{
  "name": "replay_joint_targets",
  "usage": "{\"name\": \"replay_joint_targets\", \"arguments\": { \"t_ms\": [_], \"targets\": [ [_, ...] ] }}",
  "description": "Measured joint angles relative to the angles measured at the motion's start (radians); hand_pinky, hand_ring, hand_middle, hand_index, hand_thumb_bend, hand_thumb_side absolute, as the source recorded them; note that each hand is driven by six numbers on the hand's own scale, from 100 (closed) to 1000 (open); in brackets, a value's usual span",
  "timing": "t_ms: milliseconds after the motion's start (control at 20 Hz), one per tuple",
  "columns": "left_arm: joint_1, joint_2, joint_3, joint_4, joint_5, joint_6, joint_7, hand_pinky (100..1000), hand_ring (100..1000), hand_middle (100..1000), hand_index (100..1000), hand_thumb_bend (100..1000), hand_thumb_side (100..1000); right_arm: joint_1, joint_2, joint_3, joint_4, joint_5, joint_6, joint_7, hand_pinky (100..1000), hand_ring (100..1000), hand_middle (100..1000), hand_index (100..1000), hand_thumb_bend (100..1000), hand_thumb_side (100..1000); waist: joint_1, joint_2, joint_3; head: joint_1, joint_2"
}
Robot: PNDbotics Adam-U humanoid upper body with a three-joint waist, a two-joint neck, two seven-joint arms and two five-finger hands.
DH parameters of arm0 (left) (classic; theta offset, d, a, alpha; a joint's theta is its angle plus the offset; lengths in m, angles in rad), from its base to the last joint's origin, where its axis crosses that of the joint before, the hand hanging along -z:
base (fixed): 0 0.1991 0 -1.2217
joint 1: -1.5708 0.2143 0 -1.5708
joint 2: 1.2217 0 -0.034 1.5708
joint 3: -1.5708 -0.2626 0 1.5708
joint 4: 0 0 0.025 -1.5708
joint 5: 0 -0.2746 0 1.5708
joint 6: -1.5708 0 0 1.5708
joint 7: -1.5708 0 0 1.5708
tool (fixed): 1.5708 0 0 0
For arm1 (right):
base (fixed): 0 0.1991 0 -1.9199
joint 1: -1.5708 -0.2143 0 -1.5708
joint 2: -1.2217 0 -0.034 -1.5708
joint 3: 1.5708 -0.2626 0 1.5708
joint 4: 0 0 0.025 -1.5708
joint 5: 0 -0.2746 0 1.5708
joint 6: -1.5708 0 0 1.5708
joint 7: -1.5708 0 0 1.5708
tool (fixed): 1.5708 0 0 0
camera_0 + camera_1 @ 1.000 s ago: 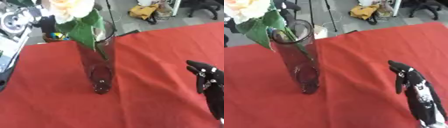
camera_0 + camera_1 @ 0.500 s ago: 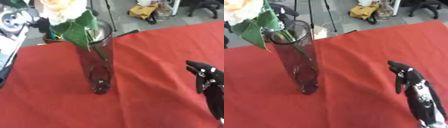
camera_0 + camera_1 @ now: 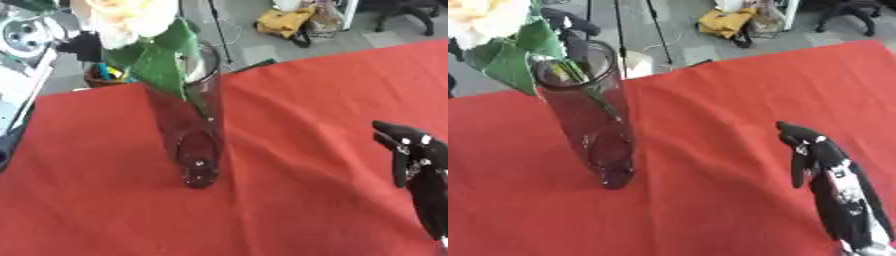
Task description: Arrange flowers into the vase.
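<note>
Flower: I see a cream flower [image 3: 125, 20] at the upper left of my view, its head above the mouth of the vase. Its green leaves [image 3: 162, 60] hang over the rim, and a thin stem [image 3: 592, 90] goes down inside the glass.
Vase: the tall clear vase [image 3: 192, 125] stands on the red cloth, in the left half of the table. It looks tilted in both eye views, with the mouth toward the far side and the round base [image 3: 200, 177] nearer to me.
Left hand: behind the flower and the vase mouth I see a dark shape [image 3: 570, 30]; it may be my left hand. I cannot tell if it holds the stem or how the fingers are.
Right hand: my right hand [image 3: 815, 155] shows at the lower right, above the cloth and well apart from the vase. The fingers are partly bent and relaxed, pointing left toward the vase's side, and they hold nothing.
Table: the red cloth [image 3: 297, 100] covers it and has soft wrinkles.
Background: beyond the far edge there is grey floor, a yellow thing [image 3: 282, 22] and a thin black stand [image 3: 219, 30].
</note>
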Motion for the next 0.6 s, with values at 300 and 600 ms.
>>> {"name": "replay_joint_targets", "arguments": {
  "t_ms": [300, 600],
  "targets": [
    [0.0, 0.0, 0.0, 0.0, -0.01, -0.005, -0.006, 954, 921, 990, 1000, 522, 1000, 0.0, 0.0, 0.004, 0.0, 0.003, 0.004, -0.001, 943, 930, 219, 818, 100, 1000, 0.0, 0.0, 0.0, 0.001, 0.0],
    [0.001, 0.001, 0.007, -0.012, -0.036, -0.012, -0.001, 959, 933, 1000, 1000, 547, 1000, 0.0, 0.0, 0.005, 0.0, 0.004, 0.005, -0.002, 943, 931, 218, 818, 100, 1000, 0.0, 0.0, 0.0, 0.002, 0.0]
  ]
}}
